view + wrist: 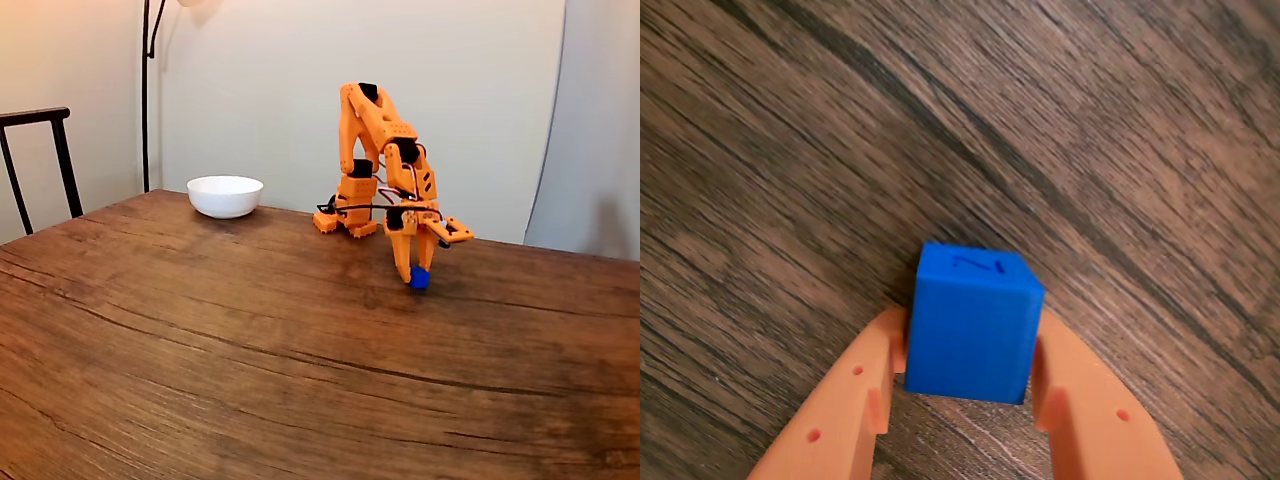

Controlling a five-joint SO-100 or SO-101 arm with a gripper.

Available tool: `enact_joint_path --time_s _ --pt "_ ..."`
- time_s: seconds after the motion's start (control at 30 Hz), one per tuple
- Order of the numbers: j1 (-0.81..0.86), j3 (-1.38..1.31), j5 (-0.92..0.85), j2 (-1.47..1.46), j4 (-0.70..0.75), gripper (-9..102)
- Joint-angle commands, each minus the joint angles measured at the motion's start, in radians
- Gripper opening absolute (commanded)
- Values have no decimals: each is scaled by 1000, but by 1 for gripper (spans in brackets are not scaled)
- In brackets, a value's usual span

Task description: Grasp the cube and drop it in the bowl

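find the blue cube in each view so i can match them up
Wrist view: the cube sits bottom centre, between the orange fingers.
Fixed view: the cube is right of centre on the table, under the arm.
Shared landmark: the gripper around the cube.

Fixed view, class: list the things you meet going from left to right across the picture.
Chair → lamp pole → bowl → robot arm → cube, held in the gripper.
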Motion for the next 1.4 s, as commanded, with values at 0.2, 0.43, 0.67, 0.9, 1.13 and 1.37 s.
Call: enact_joint_path --time_s 0.2,0.43,0.67,0.9,1.13,1.37 --pt "5 -3 3 5 0 14" --pt "6 -3 0 5 0 5" --pt "6 -3 6 5 0 1" --pt "9 -57 12 25 17 1" --pt "110 -357 164 26 379 1" --pt "298 -707 344 28 775 1"
